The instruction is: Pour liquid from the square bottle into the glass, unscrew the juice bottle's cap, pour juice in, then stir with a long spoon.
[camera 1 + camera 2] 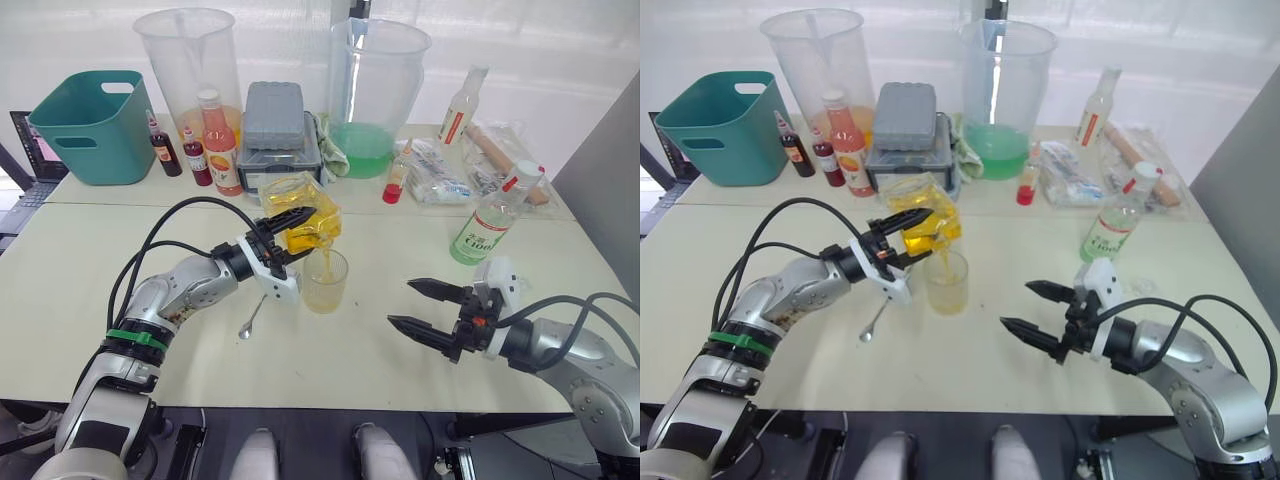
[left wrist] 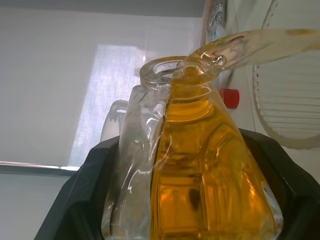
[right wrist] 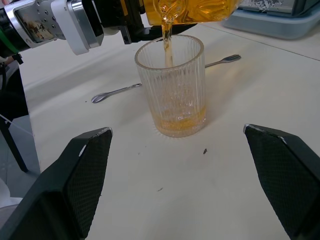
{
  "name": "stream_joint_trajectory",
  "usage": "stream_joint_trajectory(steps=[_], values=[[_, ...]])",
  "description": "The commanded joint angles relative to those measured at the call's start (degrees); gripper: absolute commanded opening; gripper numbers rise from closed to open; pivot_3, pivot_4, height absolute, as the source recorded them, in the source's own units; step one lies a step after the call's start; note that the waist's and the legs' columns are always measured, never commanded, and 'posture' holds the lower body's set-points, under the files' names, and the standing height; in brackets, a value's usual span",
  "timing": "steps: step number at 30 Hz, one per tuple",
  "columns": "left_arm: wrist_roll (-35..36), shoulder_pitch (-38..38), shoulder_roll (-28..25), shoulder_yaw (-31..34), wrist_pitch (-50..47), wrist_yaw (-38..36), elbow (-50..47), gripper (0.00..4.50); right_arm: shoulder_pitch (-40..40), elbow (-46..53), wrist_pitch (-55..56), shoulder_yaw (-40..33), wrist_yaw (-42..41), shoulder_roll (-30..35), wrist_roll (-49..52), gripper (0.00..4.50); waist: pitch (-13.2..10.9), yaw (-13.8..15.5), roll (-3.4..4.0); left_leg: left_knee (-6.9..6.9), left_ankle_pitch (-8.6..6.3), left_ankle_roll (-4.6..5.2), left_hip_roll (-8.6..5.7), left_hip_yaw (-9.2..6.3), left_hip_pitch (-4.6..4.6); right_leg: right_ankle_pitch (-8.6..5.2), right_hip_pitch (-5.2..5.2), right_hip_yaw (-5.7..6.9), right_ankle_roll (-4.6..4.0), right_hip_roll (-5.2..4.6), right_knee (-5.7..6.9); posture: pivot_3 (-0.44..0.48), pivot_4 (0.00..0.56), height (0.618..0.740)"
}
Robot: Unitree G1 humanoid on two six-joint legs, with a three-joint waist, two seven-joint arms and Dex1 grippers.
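Note:
My left gripper (image 1: 288,236) is shut on the square bottle (image 1: 300,208) and holds it tipped over the glass (image 1: 324,282). A thin stream of yellow-orange liquid (image 3: 167,47) runs from the bottle's open neck (image 2: 172,75) into the glass, where a shallow layer (image 3: 180,121) lies at the bottom. On the table just left of the glass lies the long spoon (image 1: 250,318). The juice bottle (image 1: 488,222) stands upright at the right with its white cap (image 1: 522,178) on. My right gripper (image 1: 402,303) hovers open to the right of the glass, holding nothing.
A teal basket (image 1: 95,125) sits at the back left. Two big clear pitchers (image 1: 190,60) (image 1: 375,90), a grey box (image 1: 272,125), small sauce bottles (image 1: 220,145), a slim clear bottle (image 1: 462,105) and plastic bags (image 1: 440,180) line the back.

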State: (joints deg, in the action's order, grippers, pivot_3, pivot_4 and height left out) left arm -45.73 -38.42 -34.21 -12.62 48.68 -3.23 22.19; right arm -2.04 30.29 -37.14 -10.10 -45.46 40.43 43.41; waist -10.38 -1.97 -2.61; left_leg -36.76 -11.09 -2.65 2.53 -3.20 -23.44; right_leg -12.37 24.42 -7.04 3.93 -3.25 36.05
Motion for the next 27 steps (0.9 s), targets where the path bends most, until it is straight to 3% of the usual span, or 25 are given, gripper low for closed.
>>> stream_joint_trajectory(steps=[1, 5, 16, 21, 27], values=[[1.89, -3.51, -0.51, 1.64, 0.43, 3.16, -4.04, 2.79, -0.12, 0.85, 1.78, -1.55, -0.53, 0.22, 0.02, 4.47, 0.00, 0.01, 0.00, 0.00, 0.00, 0.00, 0.00, 0.00, 0.00, 0.00, 0.00, 0.00, 0.00, 0.00, 0.00, 0.000, 0.150, 0.739], [3.66, -3.14, -0.29, 2.24, 0.12, 2.57, -4.33, 2.79, -0.18, 0.71, 1.88, -1.38, -0.82, 0.18, -0.09, 4.47, 0.00, 0.01, 0.00, 0.00, 0.00, 0.00, 0.00, 0.00, 0.00, 0.00, 0.00, 0.00, 0.00, 0.00, 0.00, 0.000, 0.150, 0.739], [22.71, -1.14, 0.65, 3.24, -8.22, -12.47, -9.64, 2.79, -1.26, 0.20, 1.14, -0.47, -1.57, 0.72, 0.04, 4.47, 0.00, -0.17, 0.00, -0.01, 0.00, 0.00, 0.00, 0.00, 0.02, 0.00, 0.00, 0.00, 0.01, 0.00, 0.04, 0.000, 0.150, 0.739], [37.73, 2.22, 4.53, 7.74, -28.21, -19.39, -18.87, 2.79, -3.86, -0.83, 0.00, 0.82, -2.58, 0.98, 0.58, 4.47, 0.00, -0.20, 0.00, -0.06, 0.00, 0.00, 0.01, -0.02, 0.01, 0.00, -0.01, 0.01, 0.01, 0.00, 0.07, 0.000, 0.150, 0.739], [48.97, 2.90, 8.67, 17.13, -52.62, -16.97, -24.60, 2.79, -5.51, -1.86, -0.72, 1.81, -4.17, 2.00, 0.52, 4.47, 0.00, -0.82, 0.00, -0.07, 0.00, 0.01, 0.02, -0.04, 0.11, -0.02, -0.03, 0.00, 0.03, 0.04, 0.15, 0.000, 0.150, 0.739]])
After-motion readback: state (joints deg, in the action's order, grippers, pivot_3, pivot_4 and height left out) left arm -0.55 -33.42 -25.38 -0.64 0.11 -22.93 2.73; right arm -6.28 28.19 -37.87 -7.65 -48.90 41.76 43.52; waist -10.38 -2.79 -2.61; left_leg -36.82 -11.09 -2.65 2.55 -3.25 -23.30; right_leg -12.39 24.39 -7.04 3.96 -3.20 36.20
